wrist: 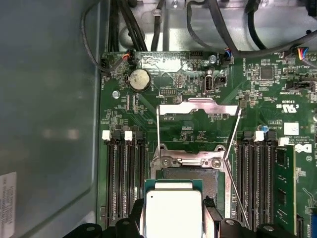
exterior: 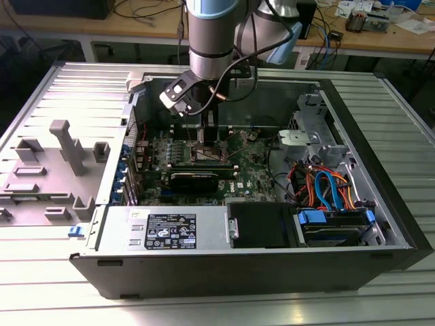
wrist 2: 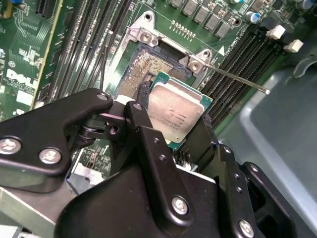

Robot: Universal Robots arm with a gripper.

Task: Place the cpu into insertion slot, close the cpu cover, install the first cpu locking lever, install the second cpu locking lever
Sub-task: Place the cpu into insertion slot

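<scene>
Fixtures (exterior: 61,159) of grey plastic lie at the exterior view's left on the ribbed metal surface (exterior: 397,115), beside the open computer case (exterior: 224,272). Near the middle the arm (exterior: 214,34) reaches down into the case over the green board (exterior: 251,180). Further toward that view's right sit blue and orange cables (exterior: 326,187).

In the second wrist view the pincer (wrist 2: 176,129) is clamped on the cpu (wrist 2: 176,109), with a black finger (wrist 2: 143,124) against each of two opposite edges and the chip's metal top facing the camera. The cpu is held over the slot (wrist 2: 141,69) and is not seated, so much of the slot's contact field shows bare. A thin lever (wrist 2: 237,79) juts from the slot's corner bracket across the memory slots (wrist 2: 242,54).

In the first wrist view the cover (wrist: 198,105) stands swung open just beyond the slot (wrist: 188,174). A round battery (wrist: 139,78) lies past the cover, and a green memory stick (wrist: 285,183) stands in one of the long slots.
</scene>
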